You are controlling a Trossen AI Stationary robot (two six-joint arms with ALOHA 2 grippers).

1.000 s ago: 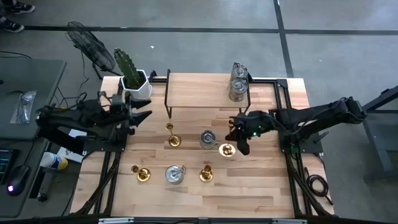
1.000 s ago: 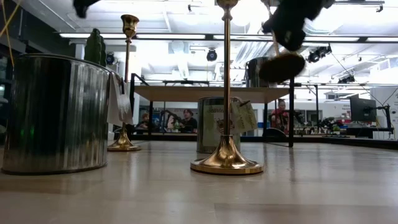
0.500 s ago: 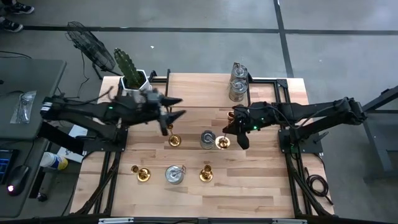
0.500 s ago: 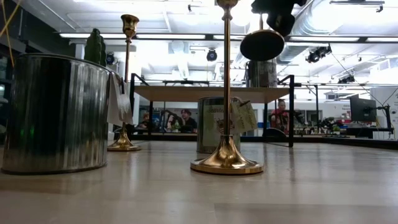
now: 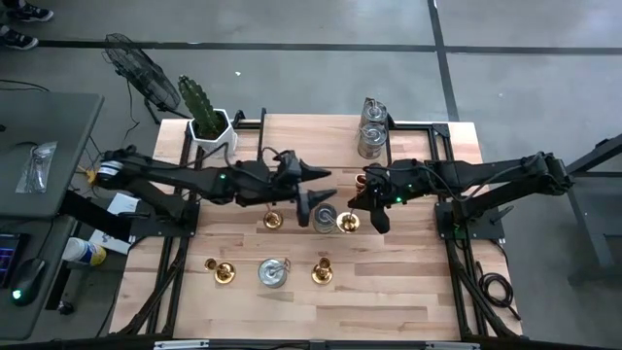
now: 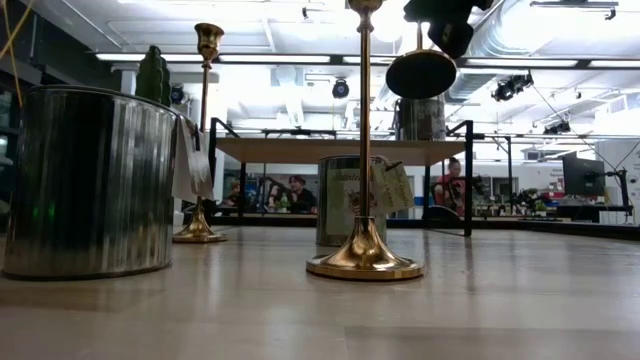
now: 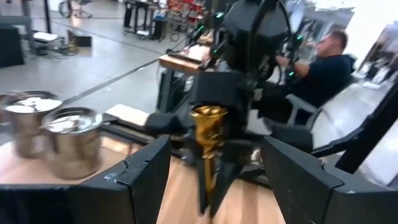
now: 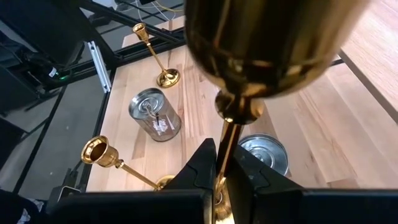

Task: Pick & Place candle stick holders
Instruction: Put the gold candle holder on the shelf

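Pinched on the stem of a gold candlestick (image 5: 348, 223), the right gripper (image 5: 374, 199) holds it aloft at centre frame. Fingers spread wide, the left gripper (image 5: 313, 190) faces it; align around the stem before closing. A silver holder (image 5: 325, 217) below crowds any descent.

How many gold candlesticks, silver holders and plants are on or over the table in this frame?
Gold candlesticks: 4
Silver holders: 4
Cactus pot: 1
Total: 9
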